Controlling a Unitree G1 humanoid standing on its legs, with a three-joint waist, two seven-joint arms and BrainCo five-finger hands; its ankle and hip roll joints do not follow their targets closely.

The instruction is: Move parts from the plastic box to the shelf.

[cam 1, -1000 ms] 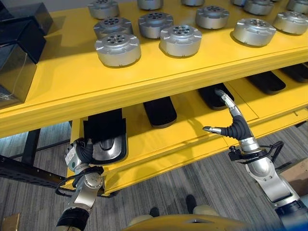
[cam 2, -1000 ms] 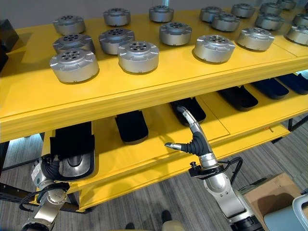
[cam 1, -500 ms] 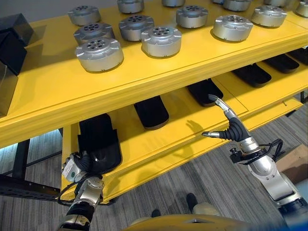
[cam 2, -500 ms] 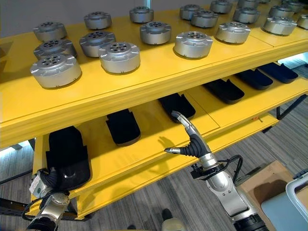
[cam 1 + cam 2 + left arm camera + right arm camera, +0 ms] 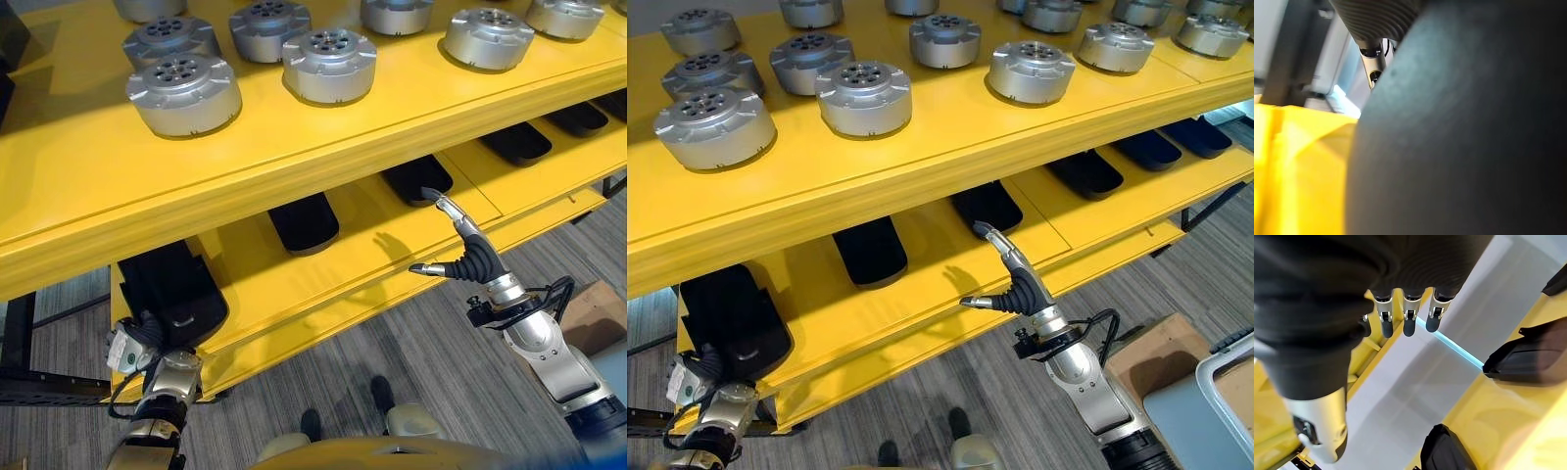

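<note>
Right hand [image 5: 470, 257]: raised in front of the lower level of the yellow metal shelf [image 5: 323, 147], fingers straight and thumb spread, grasping nothing; fingertips near a black moulded part [image 5: 416, 179] on that level, not touching it.
Left hand [image 5: 149, 333]: at the lower level's near left corner, against the big black moulded part [image 5: 171, 289]; in its wrist view that dark part [image 5: 1464, 137] covers the fingers, so I cannot tell whether they are clenched or loose.
Lower level: a row of black moulded parts lying flat, well apart, among them one [image 5: 304, 221] between the two hands.
Upper level: round silver metal housings with ringed holes on top, standing in rows; the nearest one [image 5: 183, 93] sits at the left, another [image 5: 329, 66] just beside it.
Floor: grey striped carpet [image 5: 323, 367] under the shelf, a brown cardboard box [image 5: 1151, 364] at the right.
</note>
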